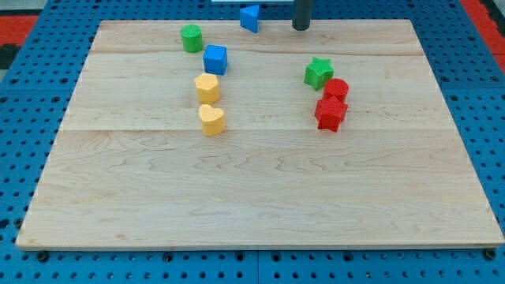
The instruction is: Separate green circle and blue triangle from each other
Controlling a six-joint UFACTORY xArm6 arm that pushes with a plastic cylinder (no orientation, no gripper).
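Observation:
The green circle (191, 38) stands near the board's top edge, left of centre. The blue triangle (250, 17) sits at the very top edge, to the right of the green circle and apart from it. My tip (301, 28) is at the top edge, a short way to the right of the blue triangle, not touching it.
A blue cube (215, 59) lies below and right of the green circle. A yellow hexagon (207, 87) and a yellow heart (211, 120) lie below it. On the right are a green star (319, 72), a red circle (336, 90) and a red star (331, 113). The wooden board (260, 197) lies on a blue pegboard.

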